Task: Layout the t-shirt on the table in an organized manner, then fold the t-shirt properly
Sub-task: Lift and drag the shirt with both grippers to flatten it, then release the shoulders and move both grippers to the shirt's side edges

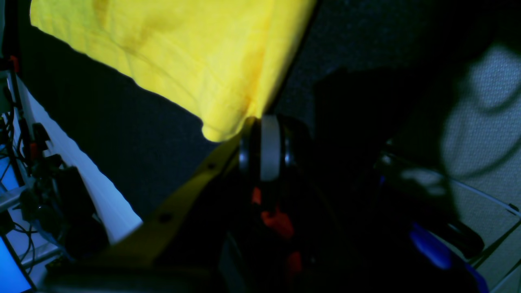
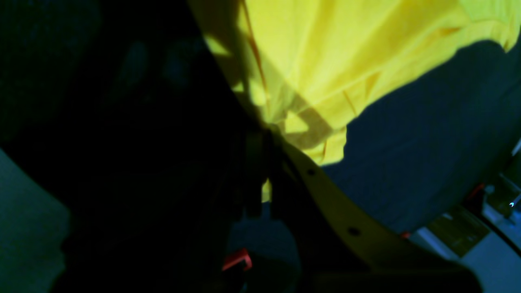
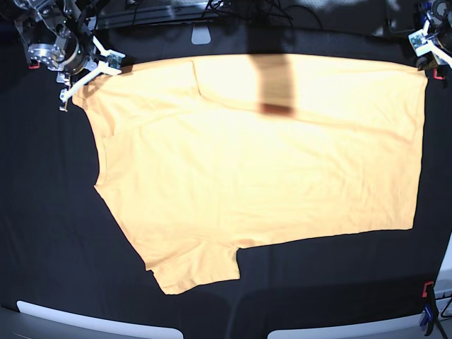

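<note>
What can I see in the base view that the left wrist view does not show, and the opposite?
Only the base view shows the whole t-shirt spread out over the table, the right gripper at one far corner of it, and a dark shadow band across its top edge. Only the left wrist view shows up close the left gripper, shut on a bunched corner of the t-shirt. Both show the yellow cloth over the black table cover.
</note>
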### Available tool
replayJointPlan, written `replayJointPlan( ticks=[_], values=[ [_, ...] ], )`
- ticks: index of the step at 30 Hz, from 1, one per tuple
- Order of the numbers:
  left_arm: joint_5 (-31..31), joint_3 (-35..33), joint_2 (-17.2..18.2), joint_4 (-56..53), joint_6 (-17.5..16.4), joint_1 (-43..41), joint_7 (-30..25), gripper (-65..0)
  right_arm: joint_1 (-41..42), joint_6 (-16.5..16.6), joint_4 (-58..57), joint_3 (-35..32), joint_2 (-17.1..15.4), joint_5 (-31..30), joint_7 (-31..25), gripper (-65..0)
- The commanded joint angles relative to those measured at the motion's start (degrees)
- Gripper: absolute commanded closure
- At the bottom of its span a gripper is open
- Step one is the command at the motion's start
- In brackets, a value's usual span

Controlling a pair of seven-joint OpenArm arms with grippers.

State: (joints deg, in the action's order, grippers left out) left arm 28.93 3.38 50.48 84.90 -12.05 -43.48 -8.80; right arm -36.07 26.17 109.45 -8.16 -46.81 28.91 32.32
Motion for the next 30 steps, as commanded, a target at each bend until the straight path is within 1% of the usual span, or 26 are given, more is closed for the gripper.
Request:
replayJointPlan(
  ticks=[1,4,7,8,12,17,21,22,24,26,27,28,29,30],
  values=[
    [0.2,0.4,1.0,0.4,0.1,-0.4,0.6,0.0,-1.2,-0.2,1.4,0.5,-1.9,1.2,1.8,0.0],
    [0.2,0.4,1.0,0.4,0.1,-0.6,0.4,0.0,-4.7,-0.2,3.9,0.5,-4.0,1.1,3.2,0.0],
    [0.2,0.4,1.0,0.4,0.1,-1.5,-0.1,0.0,-8.2,-0.5,6.2,0.6,-5.2,1.1,6.4,0.0],
    [0.3,0.4,1.0,0.4,0.0,-2.1,-0.3,0.0,-9.3,-0.7,6.8,0.6,-5.3,1.1,6.7,0.0],
    [4.0,0.4,1.3,0.4,0.1,-5.0,-0.7,0.0,-12.8,-0.7,9.0,0.6,-5.4,1.1,7.1,0.0],
    [4.1,0.4,2.8,0.4,0.1,-7.8,-1.3,0.0,-15.2,-1.1,10.9,0.6,-5.4,1.1,8.2,0.0],
    [3.6,0.4,2.9,0.7,0.2,-7.8,2.2,0.0,-15.2,-0.8,11.2,0.6,-5.4,0.6,9.0,0.0],
    [3.5,0.4,2.9,1.0,0.2,-7.8,4.1,0.0,-15.2,-0.7,11.3,0.6,-5.4,-0.2,9.2,-1.5],
    [2.9,0.4,2.9,1.9,0.2,-7.8,8.1,0.0,-15.2,-0.7,11.6,0.6,-5.4,-2.5,10.4,-9.3],
    [2.4,0.4,2.9,3.2,0.2,-7.8,12.1,-17.4,-15.2,-0.7,12.3,0.6,-5.4,-2.8,11.9,-15.4],
    [2.4,0.4,2.9,4.0,0.2,-7.8,13.8,-25.0,-15.2,-0.7,12.9,0.6,-5.4,-2.8,12.7,-16.8],
    [2.4,0.4,2.9,4.8,0.2,-8.0,15.6,-30.1,-15.2,-0.7,13.5,0.6,-5.4,-2.9,13.5,-16.7],
    [2.4,0.4,2.9,5.7,0.2,-8.0,17.4,-31.9,-15.2,-0.7,14.3,0.7,-5.4,-3.1,14.2,-16.7],
    [2.6,0.4,3.1,6.6,0.2,-8.1,19.3,-31.8,-15.2,-0.7,15.2,0.7,-5.6,-3.2,14.7,-16.7]
  ],
)
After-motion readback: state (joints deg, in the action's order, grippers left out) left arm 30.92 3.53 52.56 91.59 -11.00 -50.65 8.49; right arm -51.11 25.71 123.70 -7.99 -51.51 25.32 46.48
